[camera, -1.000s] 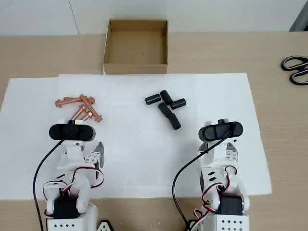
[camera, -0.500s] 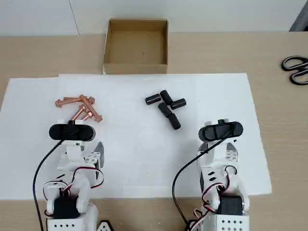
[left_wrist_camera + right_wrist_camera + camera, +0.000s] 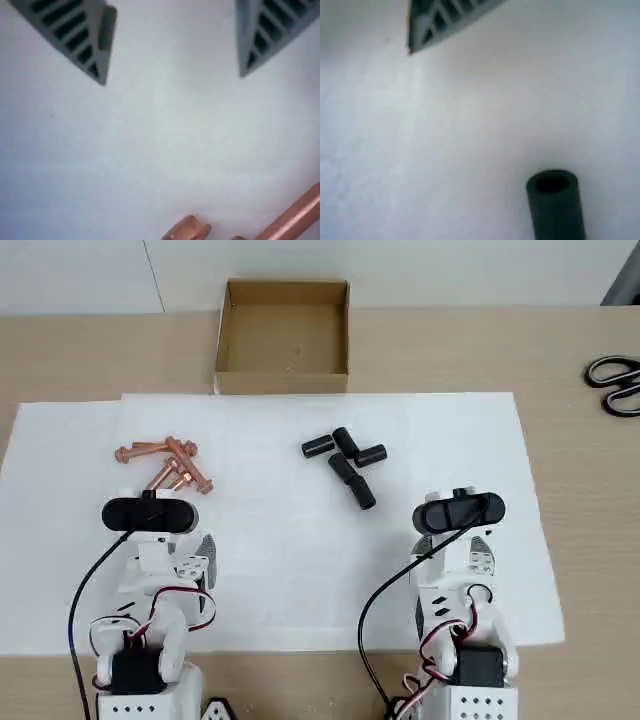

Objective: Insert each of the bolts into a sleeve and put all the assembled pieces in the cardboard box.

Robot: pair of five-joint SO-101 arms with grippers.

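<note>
At 12 o'clock on the table, the cardboard box sits open-topped, square and shallow, its brown floor bare. Its near wall touches the far edge of a white sheet that covers most of the tabletop.

Toward 10 o'clock on the sheet lie the bolts: copper-coloured, with flanged heads and slim shanks, heaped loosely and crossing one another. Near the sheet's middle, toward 1 o'clock, lie the sleeves: five short, matte black tubes. Four sit close together and one is a little nearer the arms. None of the bolts is in a sleeve.

The left gripper hangs low over bare sheet at 7 o'clock, its grey ribbed fingers spread wide with nothing between them. A copper head and a shank show just beyond it.

The right gripper is at 5 o'clock. I cannot tell whether it is parted or closed. One black sleeve lies ahead of it, hollow end showing.

Scissors rest at 3 o'clock, off the sheet.
</note>
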